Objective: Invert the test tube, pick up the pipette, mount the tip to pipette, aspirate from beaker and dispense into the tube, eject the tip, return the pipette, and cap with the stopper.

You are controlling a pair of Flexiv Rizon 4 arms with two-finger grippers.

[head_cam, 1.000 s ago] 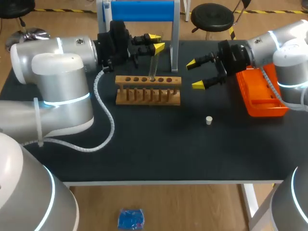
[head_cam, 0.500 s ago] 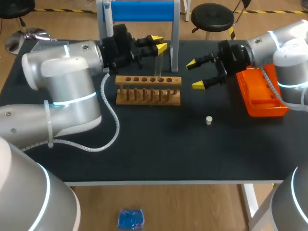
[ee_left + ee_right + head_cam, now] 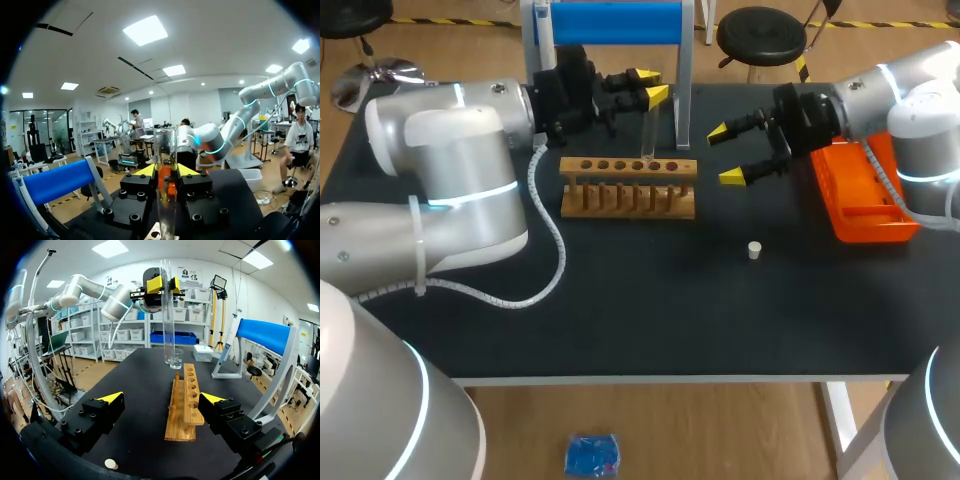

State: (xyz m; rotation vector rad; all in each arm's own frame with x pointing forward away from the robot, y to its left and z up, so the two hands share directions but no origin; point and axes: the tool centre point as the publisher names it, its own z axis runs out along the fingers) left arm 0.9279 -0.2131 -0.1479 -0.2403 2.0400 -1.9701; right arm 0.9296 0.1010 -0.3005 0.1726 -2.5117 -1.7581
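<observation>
Change: left arm (image 3: pixel 450 170) re-posed over the last second. Left gripper (image 3: pixel 646 88) slid a touch toward the right arm's side. Test tube (image 3: pixel 647 128) went from tilted to near upright. Right arm (image 3: pixel 880 95), stopper and rack did not move.
Left fingers: clamped on the tube's upper part from both sides. The wrist view shows a yellow tip pressed on each side of the glass.
Tube: upright over the wooden rack (image 3: pixel 628 187), lower end in the air well above the hole row, toward the rack's right end.
Right gripper (image 3: pixel 726 153): fingers spread wide with nothing between them. It hovers just off the rack's right end, and its wrist view looks straight along the rack.
Beaker (image 3: pixel 176 359): small, clear glass, on the table past the rack's far end. In the right wrist view it sits next to the tube's lower end.
Stopper (image 3: pixel 754 250): lies on the table on the near side of the right gripper, apart from the rack.
Orange tray (image 3: pixel 865 215): at the table's right side, partly under the right arm.
Blue stand (image 3: pixel 610 22): at the table's back edge, behind the left gripper and rack.
</observation>
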